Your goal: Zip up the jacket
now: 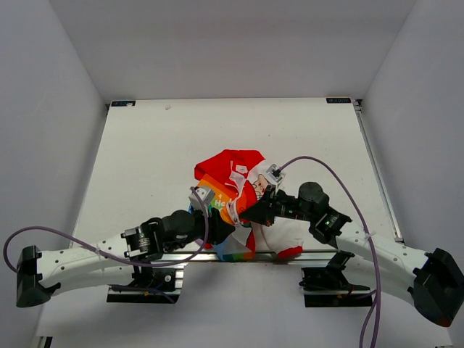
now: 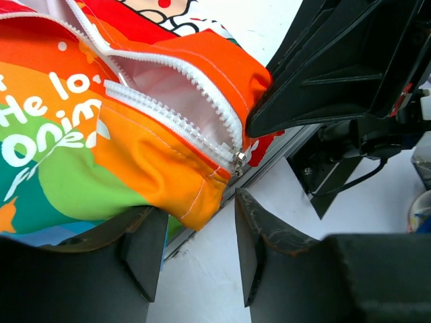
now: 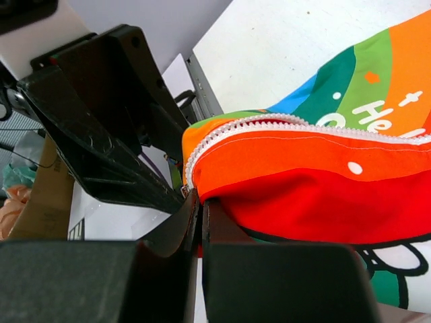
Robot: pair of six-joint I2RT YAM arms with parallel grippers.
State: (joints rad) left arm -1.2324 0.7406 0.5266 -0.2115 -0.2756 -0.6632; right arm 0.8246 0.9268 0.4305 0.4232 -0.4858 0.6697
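Note:
The jacket [image 1: 230, 174] lies bunched near the table's front edge, red hood lining up, rainbow hem toward me. In the left wrist view its orange hem corner [image 2: 168, 168] hangs above my open left gripper [image 2: 199, 208], with the white zipper teeth parted and the metal slider [image 2: 239, 159] at the bottom. My right gripper [image 1: 250, 212] is shut on the hem edge beside the slider. In the right wrist view its fingers [image 3: 201, 212] pinch the orange-red fabric [image 3: 303, 182] just below the zipper teeth [image 3: 269, 123]. My left gripper [image 1: 221, 220] sits right beside it.
A metal rail [image 1: 319, 253] runs along the table's front edge, under the jacket's red cuff [image 1: 291, 251]. The white table [image 1: 181, 138] extends behind the jacket, with grey walls on three sides. The two gripper heads are almost touching.

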